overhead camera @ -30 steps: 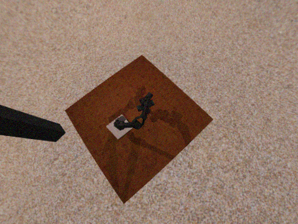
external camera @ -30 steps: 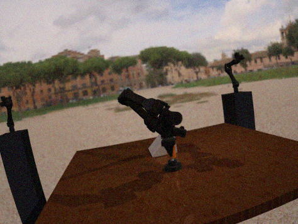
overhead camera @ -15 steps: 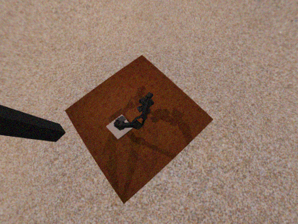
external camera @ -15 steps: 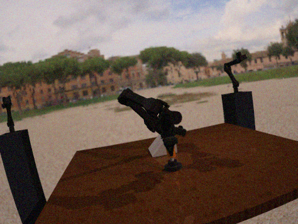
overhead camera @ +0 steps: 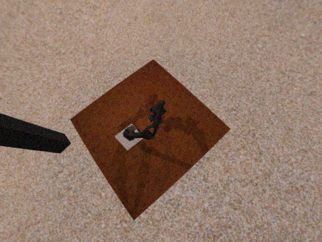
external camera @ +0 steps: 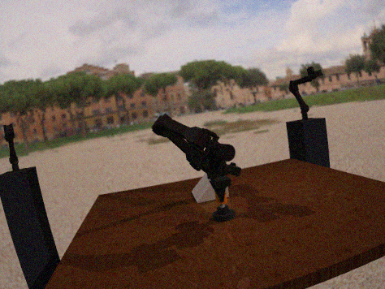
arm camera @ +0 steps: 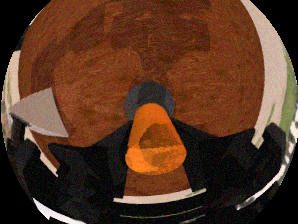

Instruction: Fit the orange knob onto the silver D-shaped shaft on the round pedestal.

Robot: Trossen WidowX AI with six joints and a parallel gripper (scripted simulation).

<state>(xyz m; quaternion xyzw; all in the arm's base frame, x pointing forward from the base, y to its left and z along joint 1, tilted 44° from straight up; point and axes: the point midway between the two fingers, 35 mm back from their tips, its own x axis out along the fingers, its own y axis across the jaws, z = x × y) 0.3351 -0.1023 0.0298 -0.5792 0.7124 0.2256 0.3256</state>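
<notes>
My gripper [external camera: 222, 198] [arm camera: 154, 152] is shut on the orange knob [arm camera: 153, 140] [external camera: 225, 199] and holds it upright, straight over the round dark pedestal [external camera: 223, 213] [arm camera: 137, 98]. In the wrist view the knob covers the middle of the pedestal, so the silver shaft is hidden. In the exterior view the knob's lower end stands just above the pedestal; I cannot tell whether it touches. In the top view the arm [overhead camera: 151, 122] hides both knob and pedestal.
The brown table [overhead camera: 190, 112] [external camera: 284, 243] carries a pale grey wedge [external camera: 201, 191] [arm camera: 39, 112] [overhead camera: 126, 141] just behind and left of the pedestal. Dark posts [external camera: 307, 140] [external camera: 24, 223] carrying small jointed arms stand off the table at back right and at left.
</notes>
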